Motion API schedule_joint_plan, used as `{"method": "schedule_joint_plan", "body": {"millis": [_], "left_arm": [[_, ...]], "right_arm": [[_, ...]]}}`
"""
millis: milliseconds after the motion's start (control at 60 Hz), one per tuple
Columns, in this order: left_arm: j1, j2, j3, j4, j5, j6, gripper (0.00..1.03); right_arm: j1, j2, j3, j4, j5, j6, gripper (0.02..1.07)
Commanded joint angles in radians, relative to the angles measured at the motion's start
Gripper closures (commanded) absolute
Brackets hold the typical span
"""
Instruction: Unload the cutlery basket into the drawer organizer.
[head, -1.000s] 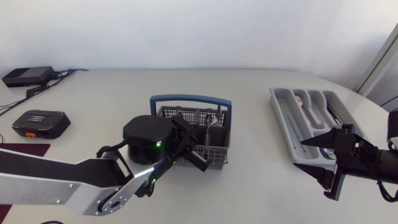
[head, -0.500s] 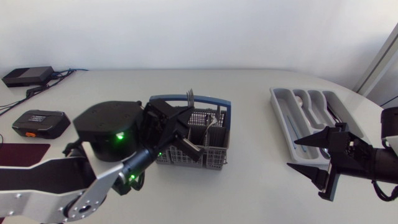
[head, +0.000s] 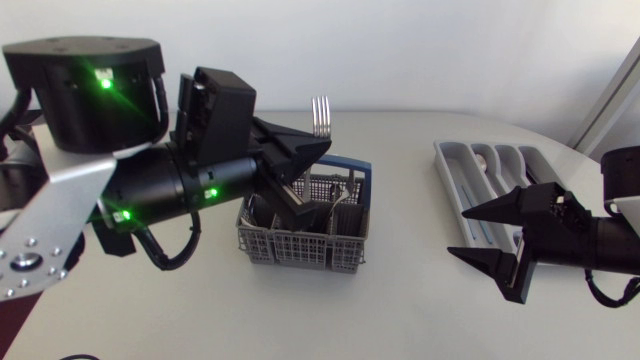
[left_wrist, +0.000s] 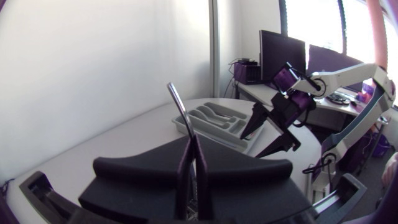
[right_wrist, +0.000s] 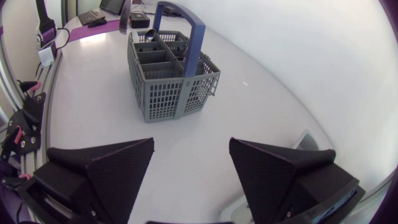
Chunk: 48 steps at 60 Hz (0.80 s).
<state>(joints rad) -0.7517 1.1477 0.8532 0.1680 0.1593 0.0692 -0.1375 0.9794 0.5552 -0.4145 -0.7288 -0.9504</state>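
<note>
Head view puts our left gripper high above the cutlery basket. Its two fingers are pressed together on the upper part of a fork. The fork stands nearly upright, tines at the top, clear of the basket's blue handle.

Left wrist view confirms the clamp: the left gripper has both fingers meeting on the fork, whose slim metal rises from between them and leans slightly to one side. Ahead of that gripper, well apart from it, lies the drawer organizer, and our right gripper sits just beyond it.

From above, we see the right gripper hanging just beside the front corner of the drawer organizer, jaws spread wide with nothing between them. Right wrist view shows the right gripper with its fingers far apart, and the cutlery basket standing on the table well ahead of them.
</note>
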Motion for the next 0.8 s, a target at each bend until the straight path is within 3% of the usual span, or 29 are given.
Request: {"method": "schedule_joint_plan", "body": {"millis": [0,67,217,783], "left_arm": [[0.045,0.029,0.075,-0.039,0.080,-0.069,1.00],[0.058,0.043,0.086,-0.042,0.125,-0.095,1.00],[0.095,0.104,0.127,-0.064,0.313,-0.172,1.00],[0.092,0.247,0.187,0.002,0.531,-0.301,1.00]], "right_arm": [[0.026,0.031,0.043,-0.014,0.008,0.071,0.15],[0.038,0.035,0.061,-0.030,0.006,0.091,0.15],[0.105,0.013,0.081,-0.067,0.011,0.096,0.15],[0.360,0.208,0.270,-0.076,-0.230,0.375,0.16]]}}
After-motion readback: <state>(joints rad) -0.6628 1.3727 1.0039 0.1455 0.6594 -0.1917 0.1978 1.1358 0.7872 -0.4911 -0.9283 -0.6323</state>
